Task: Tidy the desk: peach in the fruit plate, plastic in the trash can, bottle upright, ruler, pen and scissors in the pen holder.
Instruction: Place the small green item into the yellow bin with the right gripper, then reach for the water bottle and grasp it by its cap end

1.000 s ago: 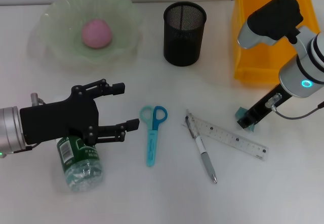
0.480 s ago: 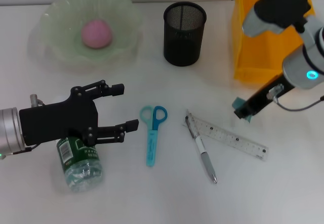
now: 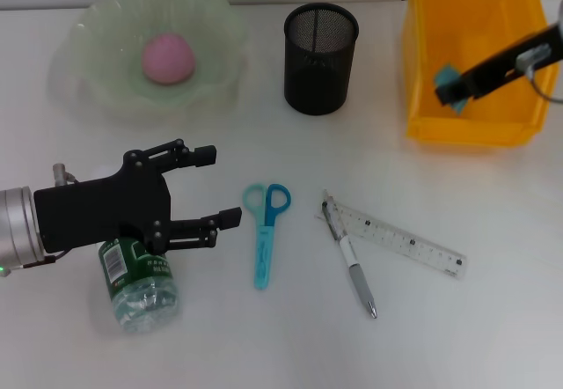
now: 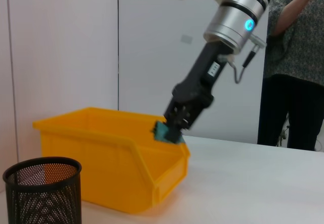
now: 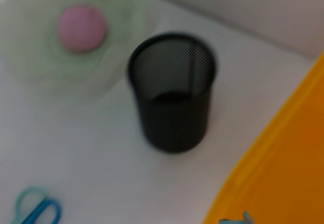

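Right claw (image 3: 449,88) clamped on teal plastic scrap (image 3: 444,79) above yellow bin (image 3: 457,129); left claw (image 3: 211,187) spread wide, empty, over lying bottle (image 3: 141,288)

Legible markings: none.
You will find print on the bottle (image 3: 139,276) label and graduations on the ruler (image 3: 400,240) (neither can be read).

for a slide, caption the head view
Right gripper carries teal plastic over the yellow bin; left gripper open above the lying bottle.
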`<state>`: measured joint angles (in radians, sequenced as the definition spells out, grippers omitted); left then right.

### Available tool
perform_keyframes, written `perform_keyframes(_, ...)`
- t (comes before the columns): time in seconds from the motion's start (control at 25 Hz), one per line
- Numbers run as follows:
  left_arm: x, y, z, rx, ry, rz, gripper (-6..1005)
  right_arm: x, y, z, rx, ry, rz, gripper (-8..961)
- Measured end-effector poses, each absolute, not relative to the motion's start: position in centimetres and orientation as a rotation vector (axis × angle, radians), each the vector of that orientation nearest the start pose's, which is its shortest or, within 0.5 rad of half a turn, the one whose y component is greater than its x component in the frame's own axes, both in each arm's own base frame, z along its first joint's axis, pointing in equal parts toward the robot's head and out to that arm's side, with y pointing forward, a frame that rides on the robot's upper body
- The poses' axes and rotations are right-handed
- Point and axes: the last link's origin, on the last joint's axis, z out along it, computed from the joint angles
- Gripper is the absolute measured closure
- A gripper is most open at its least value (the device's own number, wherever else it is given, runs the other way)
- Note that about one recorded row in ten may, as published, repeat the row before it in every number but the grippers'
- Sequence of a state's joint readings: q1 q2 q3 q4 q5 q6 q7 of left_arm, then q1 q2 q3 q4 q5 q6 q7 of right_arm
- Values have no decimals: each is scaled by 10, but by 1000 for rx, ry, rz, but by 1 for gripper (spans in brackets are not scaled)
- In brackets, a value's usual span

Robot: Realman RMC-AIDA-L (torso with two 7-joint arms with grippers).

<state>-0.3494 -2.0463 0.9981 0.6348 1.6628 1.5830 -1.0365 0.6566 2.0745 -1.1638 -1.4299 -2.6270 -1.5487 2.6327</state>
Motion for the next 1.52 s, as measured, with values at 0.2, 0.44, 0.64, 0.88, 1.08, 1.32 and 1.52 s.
perform_keyframes(0.2,-275,285,-10,-2731,-253,-806,149,169,400,68,-2303,987,-190,614)
perform_keyframes(0.44,-274,285,-10,-2731,-247,-805,150,181,418,63,-2229,977,-190,613)
perform_keyframes(0.64,-274,286,-9,-2730,-245,-805,151,186,426,50,-2224,985,-202,604)
perform_keyframes(0.88,-274,286,-8,-2728,-242,-809,151,187,428,49,-2220,986,-197,387)
perform_keyframes(1.08,-274,286,-8,-2726,-242,-811,152,188,427,51,-2217,991,-190,242)
perform_keyframes(1.32,-276,283,-8,-2721,-254,-817,153,178,417,59,-2227,950,-110,200)
perform_keyframes(1.52,-275,284,-6,-2706,-280,-835,153,163,391,60,-2303,820,1,152)
